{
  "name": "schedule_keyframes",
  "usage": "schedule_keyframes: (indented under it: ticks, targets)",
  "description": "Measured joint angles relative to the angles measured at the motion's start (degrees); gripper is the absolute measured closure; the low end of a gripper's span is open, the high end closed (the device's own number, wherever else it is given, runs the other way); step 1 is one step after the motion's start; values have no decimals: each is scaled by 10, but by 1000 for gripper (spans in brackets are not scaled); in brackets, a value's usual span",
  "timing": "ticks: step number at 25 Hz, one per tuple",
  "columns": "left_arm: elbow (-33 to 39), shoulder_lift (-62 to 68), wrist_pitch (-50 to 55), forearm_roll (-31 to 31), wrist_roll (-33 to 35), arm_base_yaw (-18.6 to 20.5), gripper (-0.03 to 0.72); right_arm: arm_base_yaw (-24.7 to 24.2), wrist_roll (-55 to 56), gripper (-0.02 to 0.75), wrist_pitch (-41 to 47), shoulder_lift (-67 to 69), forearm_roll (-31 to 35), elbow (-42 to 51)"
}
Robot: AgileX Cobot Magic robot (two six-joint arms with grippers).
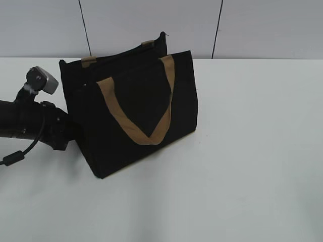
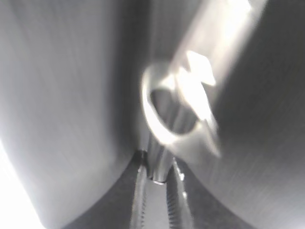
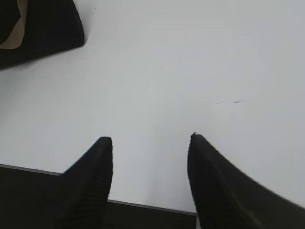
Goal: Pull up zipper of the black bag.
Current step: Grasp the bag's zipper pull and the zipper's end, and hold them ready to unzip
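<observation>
The black bag (image 1: 136, 116) stands tilted on the white table, its front tan handle (image 1: 151, 133) hanging down the front face. My left arm (image 1: 45, 126) reaches to the bag's left end; its gripper is hidden there in the exterior view. In the left wrist view the left gripper (image 2: 158, 177) is shut on the stem of the zipper (image 2: 171, 114), a silvery ring-shaped pull tab, with blurred bag fabric (image 2: 62, 95) on both sides. My right gripper (image 3: 150, 143) is open and empty over the table, well away from the bag's corner (image 3: 47, 28).
The white table (image 1: 252, 151) stretches right of and in front of the bag. A pale wall (image 1: 151, 20) runs behind it. The table's near edge (image 3: 143, 205) shows under the right gripper.
</observation>
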Motion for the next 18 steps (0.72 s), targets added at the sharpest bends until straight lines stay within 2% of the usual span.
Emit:
schedule_keyframes:
  ticks: [5, 13, 18]
  targets:
    - [0, -40, -12, 0, -8, 0, 613, 0, 0, 349, 0, 28, 3, -25]
    - [0, -149, -102, 3, -56, 0, 613, 0, -47, 349, -8, 245, 46, -144]
    - [0, -205, -109, 35, -101, 0, 613, 0, -98, 349, -10, 380, 111, -222]
